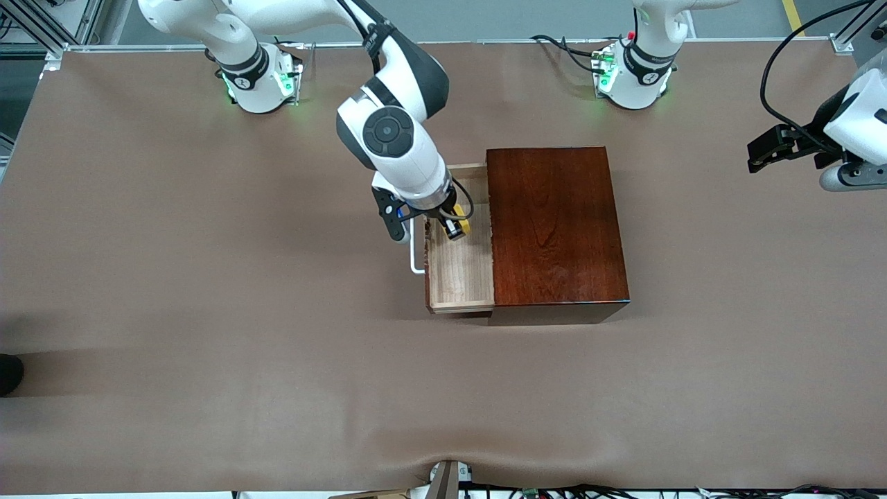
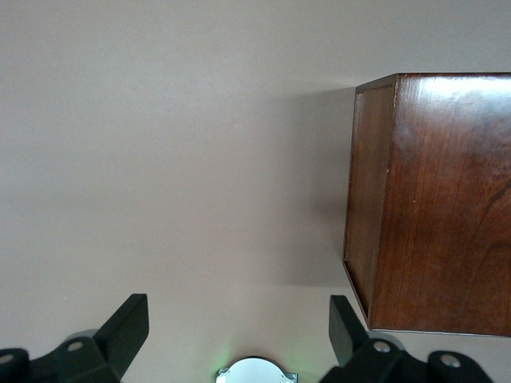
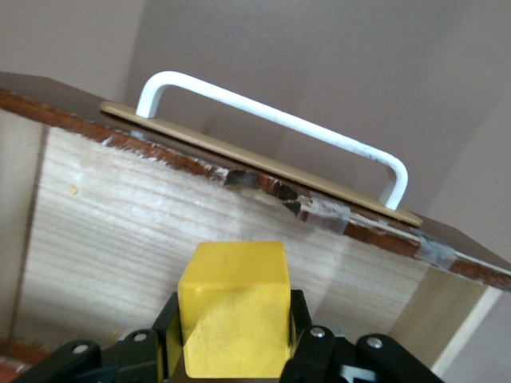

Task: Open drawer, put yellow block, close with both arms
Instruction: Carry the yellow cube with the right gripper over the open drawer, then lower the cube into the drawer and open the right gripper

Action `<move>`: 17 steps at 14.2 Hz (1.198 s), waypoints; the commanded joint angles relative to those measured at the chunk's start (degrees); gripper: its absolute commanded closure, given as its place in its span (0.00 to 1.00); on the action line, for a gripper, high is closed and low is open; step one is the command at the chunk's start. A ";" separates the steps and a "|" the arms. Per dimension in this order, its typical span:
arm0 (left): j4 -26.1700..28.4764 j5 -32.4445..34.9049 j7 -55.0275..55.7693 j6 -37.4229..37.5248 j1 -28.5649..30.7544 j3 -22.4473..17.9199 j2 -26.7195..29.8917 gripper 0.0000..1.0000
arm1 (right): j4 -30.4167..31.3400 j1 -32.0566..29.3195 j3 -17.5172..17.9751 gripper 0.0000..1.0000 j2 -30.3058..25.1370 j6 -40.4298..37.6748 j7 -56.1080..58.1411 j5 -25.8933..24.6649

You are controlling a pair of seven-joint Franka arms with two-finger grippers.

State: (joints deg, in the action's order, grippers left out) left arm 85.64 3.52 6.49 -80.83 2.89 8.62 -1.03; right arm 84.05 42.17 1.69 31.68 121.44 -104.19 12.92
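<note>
The yellow block (image 1: 461,226) is held clenched in the right pincer (image 1: 454,229) directly over the pulled-out drawer (image 1: 459,267) — tray straight below, handle (image 1: 414,249) at nine o'clock — while the left pincer (image 1: 776,147), fingers released, waits above the tabletop (image 1: 208,312).

Your worktop (image 1: 208,312): flat brown-taupe, no pattern. Wooden box (image 1: 554,225): glossy reddish-brown, dark grain streaks. Drawer (image 1: 461,274): pale light-wood inside with fine straight grain, dark chipped front edge, thin tan strip on it. Handle (image 3: 271,120): white bar, small scuffs. Yellow block (image 3: 233,307): bright plain yellow. Your right claw (image 1: 454,225): black. Left claw (image 1: 769,149): black too. Arms: white shells, black joint bands, black cables. Bases glow green.
</note>
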 commanded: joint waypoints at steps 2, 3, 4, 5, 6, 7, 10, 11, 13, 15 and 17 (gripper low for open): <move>1.11 -1.06 -0.51 0.14 0.72 0.25 1.55 0.00 | -1.69 0.89 -0.63 1.00 2.68 0.99 -1.80 -1.49; 1.02 -1.06 -0.51 0.06 0.72 0.25 1.55 0.00 | -1.69 0.89 -0.63 1.00 3.20 1.17 -2.24 -1.49; 1.11 -1.06 -0.51 0.06 0.72 0.25 1.64 0.00 | -1.69 0.89 -0.63 1.00 3.38 1.60 -2.85 -1.58; 1.11 -1.15 -0.60 0.06 0.72 0.25 1.55 0.00 | -1.69 0.89 -0.63 1.00 3.99 2.22 -3.29 -1.67; 1.11 -1.15 -0.60 0.06 0.72 0.25 1.55 0.00 | -1.69 0.98 -0.63 1.00 4.35 2.40 -3.56 -1.75; 1.11 -1.06 -0.51 -0.03 0.72 0.25 1.55 0.00 | -1.69 1.50 -0.63 1.00 4.96 2.57 -3.74 -1.76; 1.11 -1.06 -0.60 0.06 0.72 0.25 1.55 0.00 | -1.69 1.95 -0.72 1.00 5.14 3.10 -5.49 -1.76; 1.11 -1.06 -0.60 -0.03 0.72 0.25 1.55 0.00 | -1.69 1.95 -0.72 1.00 5.14 3.10 -5.49 -1.76; 1.11 -1.06 -0.60 -0.12 0.72 0.25 1.38 0.00 | -1.69 1.95 -0.72 1.00 5.23 3.10 -5.58 -1.76; 1.02 -1.06 -0.60 -0.21 0.72 0.25 1.38 0.00 | -2.04 1.25 -0.72 0.37 5.14 2.93 -5.58 -1.67; 1.02 -1.06 -0.60 -0.21 0.72 0.25 1.38 0.00 | -2.22 1.07 -0.72 0.01 4.97 2.49 -5.58 -1.67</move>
State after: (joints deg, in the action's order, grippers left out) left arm 85.64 3.52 6.49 -80.83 2.89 8.62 -1.02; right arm 83.54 43.36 1.04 35.86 124.46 -108.51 12.21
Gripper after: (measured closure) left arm 0.000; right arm 0.304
